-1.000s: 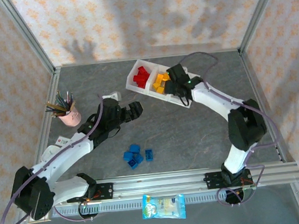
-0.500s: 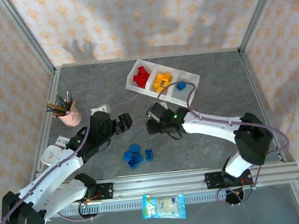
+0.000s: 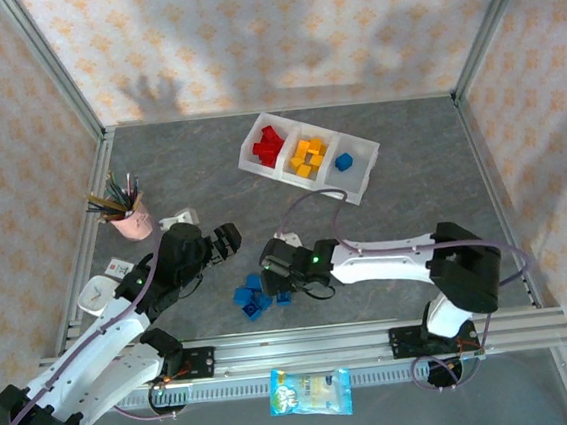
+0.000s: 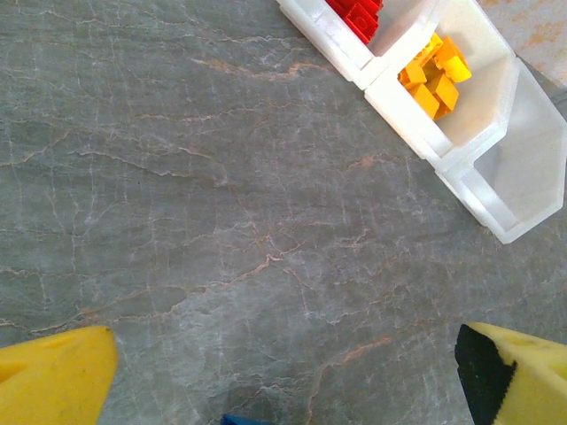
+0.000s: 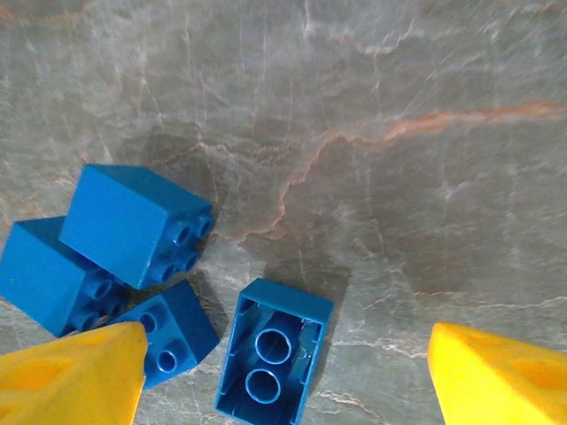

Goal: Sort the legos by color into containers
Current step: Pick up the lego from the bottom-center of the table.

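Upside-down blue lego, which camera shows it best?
Right wrist view: the upside-down blue lego sits below the open right tool, hollow underside and two tubes clear. Top external shows it as a tiny blue patch beside the tool. Left wrist catches a blue sliver; which brick, I cannot tell.

Right gripper (image 5: 283, 343), spread wide, frames upturned blue lego (image 5: 273, 372); three others (image 5: 133, 221) beside it.
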